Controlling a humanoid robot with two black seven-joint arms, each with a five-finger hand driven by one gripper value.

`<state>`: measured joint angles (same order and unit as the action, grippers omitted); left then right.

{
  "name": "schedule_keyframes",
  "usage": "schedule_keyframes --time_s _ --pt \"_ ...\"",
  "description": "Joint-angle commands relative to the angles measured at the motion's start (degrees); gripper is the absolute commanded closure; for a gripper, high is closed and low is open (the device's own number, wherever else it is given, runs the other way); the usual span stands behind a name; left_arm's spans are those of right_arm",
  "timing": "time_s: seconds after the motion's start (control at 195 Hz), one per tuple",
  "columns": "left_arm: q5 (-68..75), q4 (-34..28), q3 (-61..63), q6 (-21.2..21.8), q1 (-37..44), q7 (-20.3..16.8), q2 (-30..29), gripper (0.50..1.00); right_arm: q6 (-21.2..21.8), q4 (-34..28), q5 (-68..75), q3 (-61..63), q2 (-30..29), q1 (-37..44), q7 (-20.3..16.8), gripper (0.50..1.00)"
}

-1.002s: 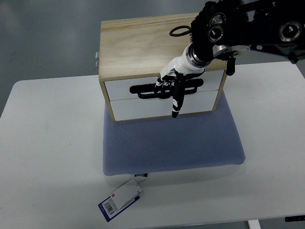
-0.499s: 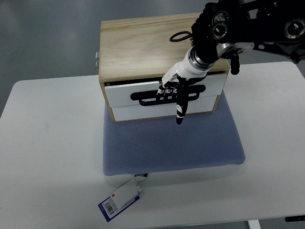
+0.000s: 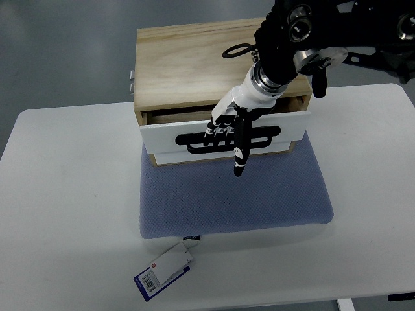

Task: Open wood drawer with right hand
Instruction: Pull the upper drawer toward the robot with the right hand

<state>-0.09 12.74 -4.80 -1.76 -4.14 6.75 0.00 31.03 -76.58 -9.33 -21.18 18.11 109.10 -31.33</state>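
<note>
The black handle (image 3: 194,139) of the upper drawer (image 3: 168,134) is gripped by the right hand (image 3: 227,126); the wood box (image 3: 185,55) sits at 12 o'clock on the desk (image 3: 71,194).

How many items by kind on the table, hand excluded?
Wood drawer box: 1
Blue mat: 1
Tag with barcode: 1
Total: 3

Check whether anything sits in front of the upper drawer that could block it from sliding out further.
Nothing visible does. The right hand hooks the black handle of the upper drawer; ahead lies only the flat blue mat.
</note>
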Motion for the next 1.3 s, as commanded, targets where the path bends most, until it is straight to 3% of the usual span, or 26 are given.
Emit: schedule_keyframes --time_s 0.0,0.658,1.295 --pt "0.0 0.0 0.0 0.0 0.0 0.0 0.0 0.5 0.6 -0.4 0.1 0.0 0.1 0.1 0.0 0.556" --pt "0.0 0.0 0.1 0.1 0.0 0.0 0.0 0.5 3.9 -4.1 2.3 0.0 3.4 0.9 0.0 0.556" --pt "0.0 0.0 0.1 0.1 0.0 0.0 0.0 0.5 4.0 -6.1 5.5 0.0 4.9 1.1 0.0 0.556"
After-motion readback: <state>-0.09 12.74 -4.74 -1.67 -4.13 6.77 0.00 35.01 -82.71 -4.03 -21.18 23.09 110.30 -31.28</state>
